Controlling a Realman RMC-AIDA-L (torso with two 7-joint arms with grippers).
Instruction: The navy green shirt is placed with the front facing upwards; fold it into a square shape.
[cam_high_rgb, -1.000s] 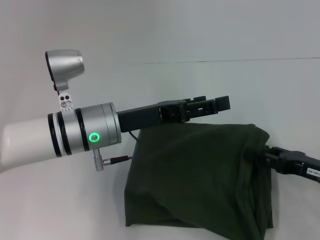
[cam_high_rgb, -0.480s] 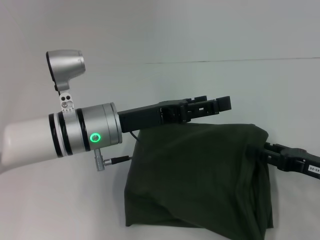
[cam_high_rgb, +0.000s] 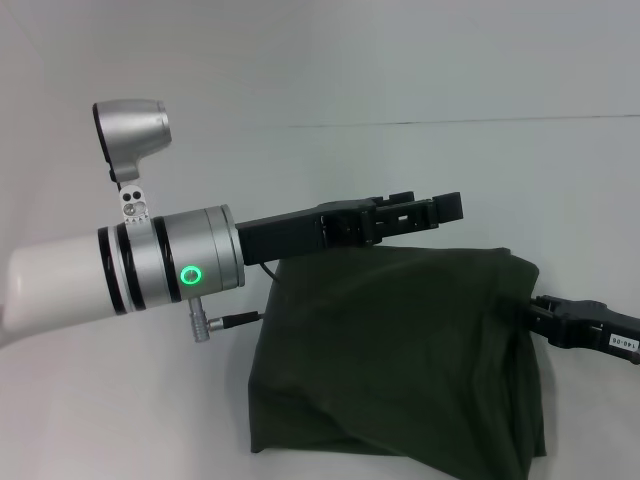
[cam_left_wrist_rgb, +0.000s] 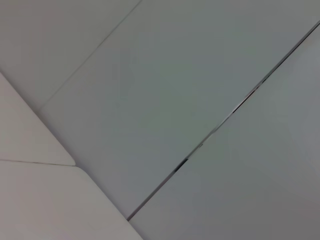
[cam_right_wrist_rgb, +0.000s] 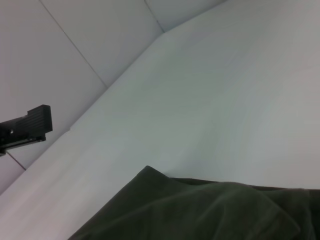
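Observation:
The navy green shirt (cam_high_rgb: 400, 350) lies folded into a rough dark block on the white table, its lettering hidden. Its near edge also fills the lower part of the right wrist view (cam_right_wrist_rgb: 200, 212). My left gripper (cam_high_rgb: 445, 208) is held in the air above the shirt's far edge, at the end of a raised arm that crosses the left of the head view. From farther off, its black tip (cam_right_wrist_rgb: 30, 125) shows in the right wrist view. Low at the shirt's right edge sits my right gripper (cam_high_rgb: 542, 310), close against the cloth; whether it touches is unclear.
The white table (cam_high_rgb: 120, 400) spreads around the shirt, with a seam line (cam_high_rgb: 450, 121) running across at the back. Pale panels with a dark seam (cam_left_wrist_rgb: 210, 135) are all the left wrist view holds.
My right gripper has closed partway at the shirt's right edge, and the cloth there has settled. The left arm has not moved.

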